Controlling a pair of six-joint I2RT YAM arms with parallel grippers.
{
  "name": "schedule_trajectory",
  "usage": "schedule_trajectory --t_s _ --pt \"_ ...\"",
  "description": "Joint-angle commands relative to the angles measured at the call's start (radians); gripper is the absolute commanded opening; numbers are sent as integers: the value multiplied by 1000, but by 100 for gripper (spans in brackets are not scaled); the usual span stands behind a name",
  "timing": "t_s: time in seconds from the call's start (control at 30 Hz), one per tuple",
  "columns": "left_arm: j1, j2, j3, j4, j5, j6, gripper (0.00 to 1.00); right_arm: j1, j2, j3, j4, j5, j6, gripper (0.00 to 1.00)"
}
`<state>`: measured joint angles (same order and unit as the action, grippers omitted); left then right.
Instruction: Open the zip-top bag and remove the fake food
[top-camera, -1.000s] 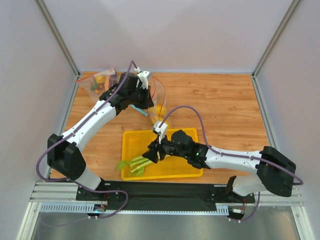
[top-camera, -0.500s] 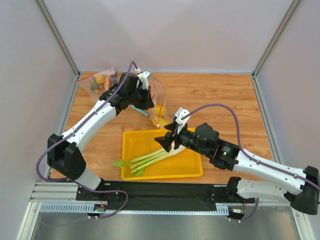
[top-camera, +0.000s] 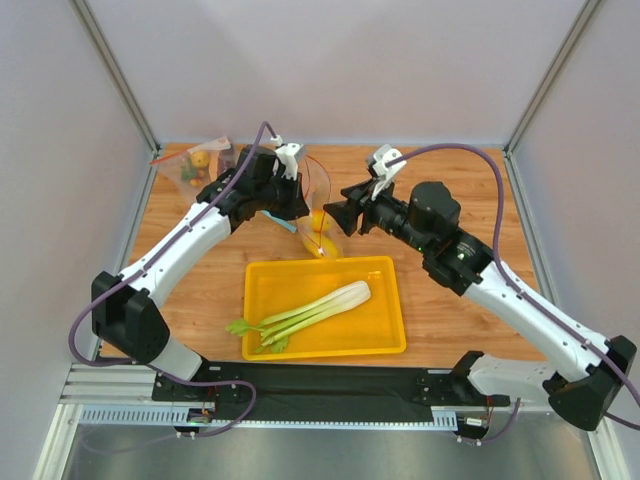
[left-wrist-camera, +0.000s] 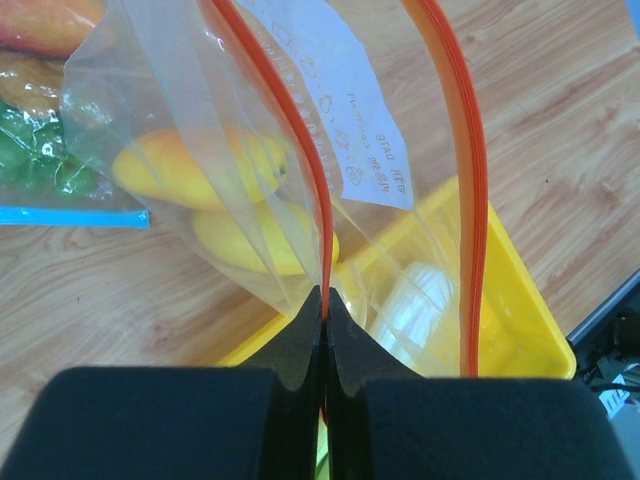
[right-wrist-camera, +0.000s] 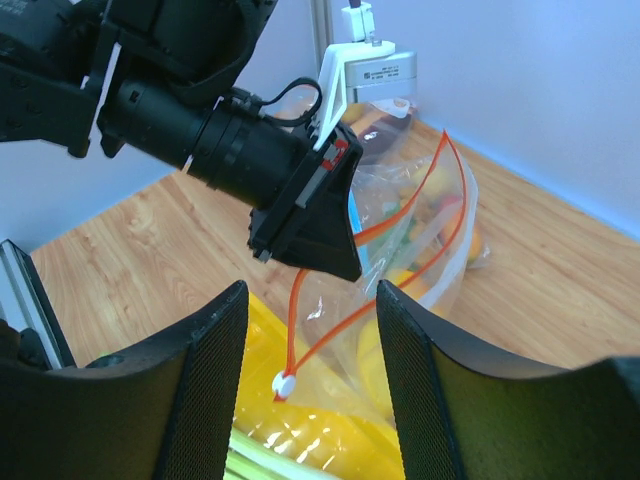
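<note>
Nearest the arm bases, on the wooden table (top-camera: 470, 200), a yellow tray (top-camera: 325, 350) holds the celery-like stalk (top-camera: 310, 312). It lies flat on a diagonal, leafy end toward the near left and white base toward the far right. So one of the three pieces is out of the bag.

Just beyond the tray's far rim stands the zip-top bag (top-camera: 318, 195). Its bottom sags onto the table at the tray edge and its mouth is lifted and gaping. The left gripper (left-wrist-camera: 325, 310) is clamped tight on one side of the red-orange zip strip (left-wrist-camera: 285, 120). The two strips spread apart away from that pinch, so the mouth's long axis runs outward from the left fingers, and the opening faces up and toward the right arm. Low in the bag lie the orange oval fruit (left-wrist-camera: 190, 170) and the yellow oval fruit (left-wrist-camera: 265, 235), touching each other.

The right gripper (right-wrist-camera: 312, 300) hangs facing the mouth, fingers spread and holding nothing. The step in hand looks like reaching for the second piece. The next move calls for entering between the strips without snagging the film, then closing across a fruit's short axis while the left arm holds the mouth wide.

Farther off on the left lies another clear bag (top-camera: 195, 165) with a blue strip.
</note>
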<state>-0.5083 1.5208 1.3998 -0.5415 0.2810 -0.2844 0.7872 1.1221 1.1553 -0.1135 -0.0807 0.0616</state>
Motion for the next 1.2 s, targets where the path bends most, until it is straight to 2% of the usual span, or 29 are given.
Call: schedule_trajectory --t_s 0.0,0.4,0.53,0.8,1.17 --pt "-6 -59 -1 23 26 11 0 -42 89 96 29 -193 44 53" --pt "-6 -83 -5 32 38 4 0 -186 321 198 138 -444 259 53" --pt "-7 -86 -12 34 40 1 0 -221 409 271 117 -490 282 53" --pt "-13 -108 -54 29 -2 8 0 -224 564 417 -135 -386 192 53" --pt "-15 -149 -111 11 -100 7 0 -224 597 363 -209 -256 116 54"
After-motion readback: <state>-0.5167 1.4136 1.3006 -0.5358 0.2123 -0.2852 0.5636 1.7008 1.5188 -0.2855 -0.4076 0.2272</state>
